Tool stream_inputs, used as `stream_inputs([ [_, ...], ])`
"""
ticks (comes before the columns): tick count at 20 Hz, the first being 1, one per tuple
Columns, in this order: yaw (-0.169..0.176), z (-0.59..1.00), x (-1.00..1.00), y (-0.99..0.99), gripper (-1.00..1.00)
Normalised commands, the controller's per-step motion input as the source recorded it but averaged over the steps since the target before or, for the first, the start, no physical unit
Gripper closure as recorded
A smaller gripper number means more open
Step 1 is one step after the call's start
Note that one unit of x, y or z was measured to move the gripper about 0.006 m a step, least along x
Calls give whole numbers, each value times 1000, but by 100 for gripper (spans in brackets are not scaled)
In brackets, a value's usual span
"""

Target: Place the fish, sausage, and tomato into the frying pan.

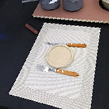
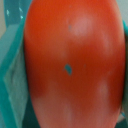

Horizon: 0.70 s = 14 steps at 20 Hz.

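In the exterior view, going left to right, the sausage (image 1: pixel 31 29) lay on the dark counter (image 1: pixel 9 52) just off the placemat's (image 1: pixel 88 70) far left corner. On the mat sat a tan plate (image 1: pixel 59 56) between a fork (image 1: pixel 57 70) and a knife (image 1: pixel 66 45). Behind, on a board (image 1: pixel 92 15), stood the pan (image 1: pixel 49 1), then a pot (image 1: pixel 74 0). The tomato (image 2: pixel 75 64) filled the wrist view, teal pincer parts at both its sides; the pincer gripped it.
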Motion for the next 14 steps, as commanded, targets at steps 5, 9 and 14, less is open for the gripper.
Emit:
stream_inputs([
  [5,-6,-371,57,449,100],
  [9,0,-341,-39,287,100],
  [14,0,94,25,335,-100],
])
